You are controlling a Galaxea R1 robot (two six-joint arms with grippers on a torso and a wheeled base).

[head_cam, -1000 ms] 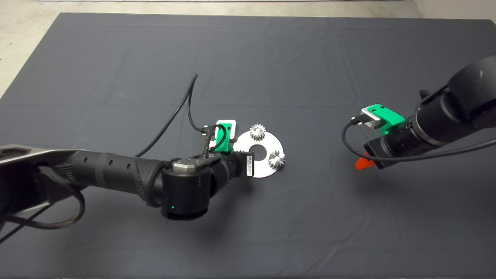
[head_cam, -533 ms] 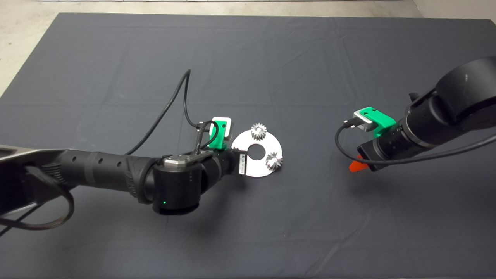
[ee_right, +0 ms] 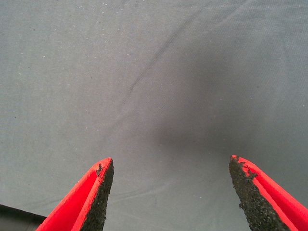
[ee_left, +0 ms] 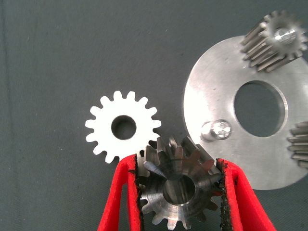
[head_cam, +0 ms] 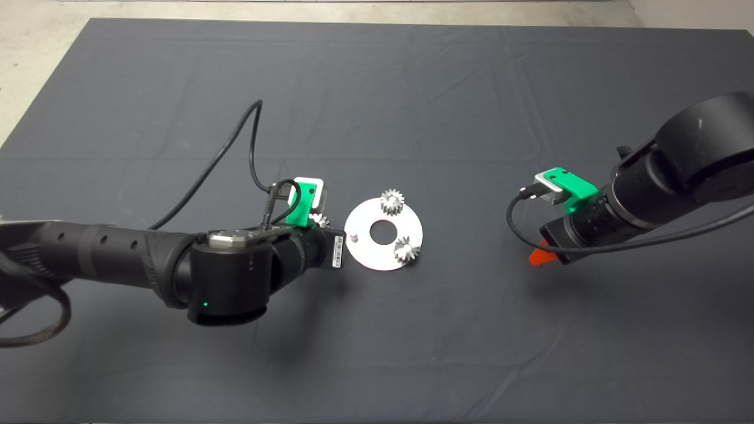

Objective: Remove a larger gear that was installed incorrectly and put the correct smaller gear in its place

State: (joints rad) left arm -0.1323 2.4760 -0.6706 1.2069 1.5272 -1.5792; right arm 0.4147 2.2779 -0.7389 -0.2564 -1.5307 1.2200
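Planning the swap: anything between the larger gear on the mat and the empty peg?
Nothing visible. The larger gear lies flat on the mat beside the plate, whose peg is bare. Only the left gripper, shut on the smaller gear, hangs close by.

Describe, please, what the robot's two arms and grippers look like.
Both arms are black and cylindrical with rounded joints. The left arm has small round holes, a green indicator light, a barcode sticker and a looping black cable. Each wrist bears a green bracket with a silver-white camera block. The left gripper and right gripper have red fingers with rough black pads.
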